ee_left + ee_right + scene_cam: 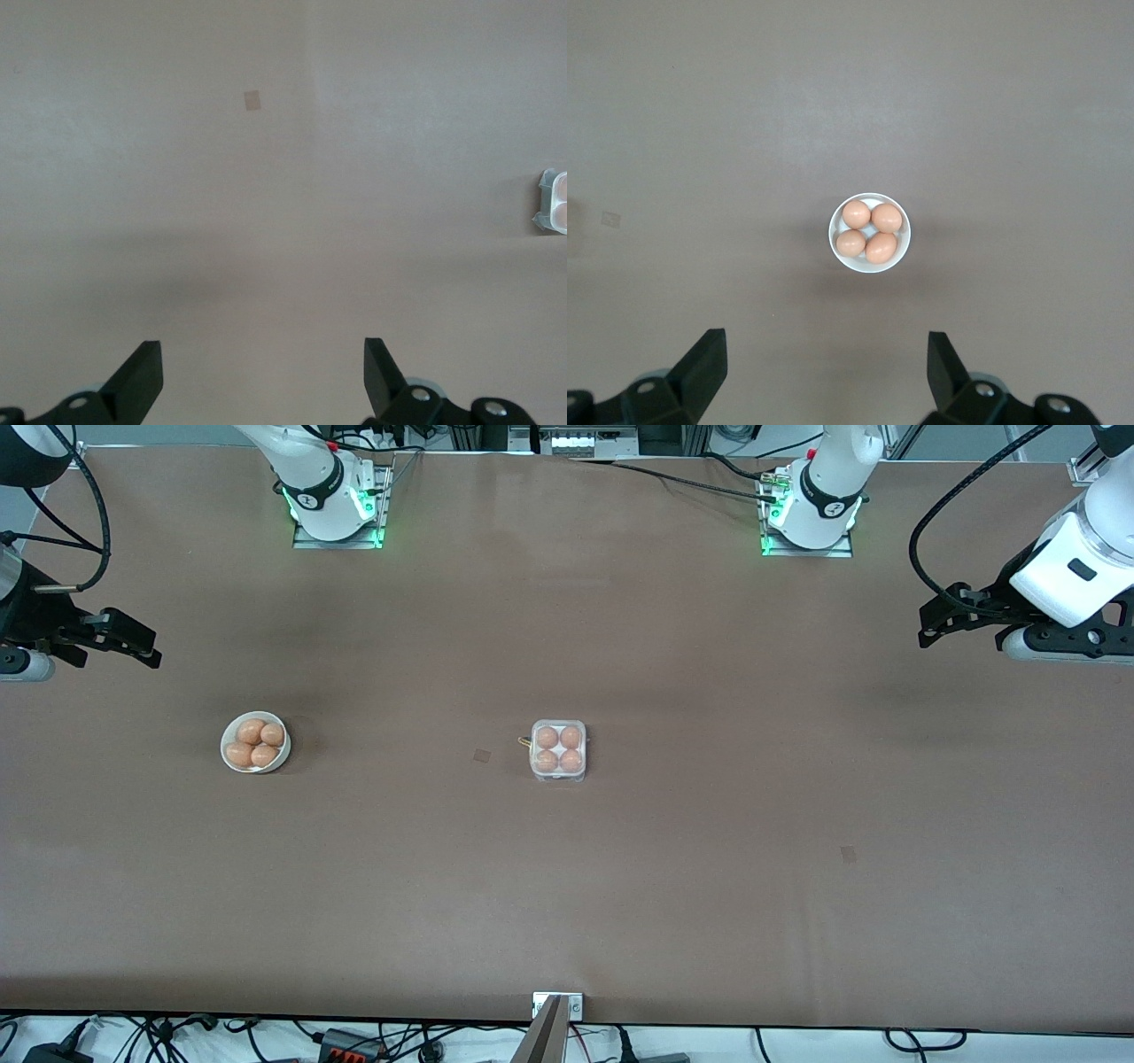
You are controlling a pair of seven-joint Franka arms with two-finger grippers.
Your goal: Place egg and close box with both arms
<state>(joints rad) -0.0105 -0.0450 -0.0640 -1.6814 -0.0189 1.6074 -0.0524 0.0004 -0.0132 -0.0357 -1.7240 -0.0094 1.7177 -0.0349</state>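
Box [558, 750] sits mid-table, on the brown table [709, 868], lid down, w/ 4 brown eggs in its 4 cells; it looks shut, tho the clear lid makes that hard to confirm. In the left wrist view only one edge of the box [554, 202] shows, well apart from the fingers. A small darker patch [481, 755] marks the table just beside the box, toward the right arm's end.

White bowl [255, 742] w/ 4 more eggs stands toward the right arm's end, about as near the front camera as the box, well apart from it. In the right wrist view the bowl [870, 233] lies ahead of the fingers, centred btwn them, not touching.

Right gripper [133, 642] hangs in the air over the table's edge at the right arm's end, jaws wide, holding nothing. Left gripper [952, 615] hangs over the left arm's end of the table, jaws wide too, holding nothing. Both arms wait, away from box and bowl.
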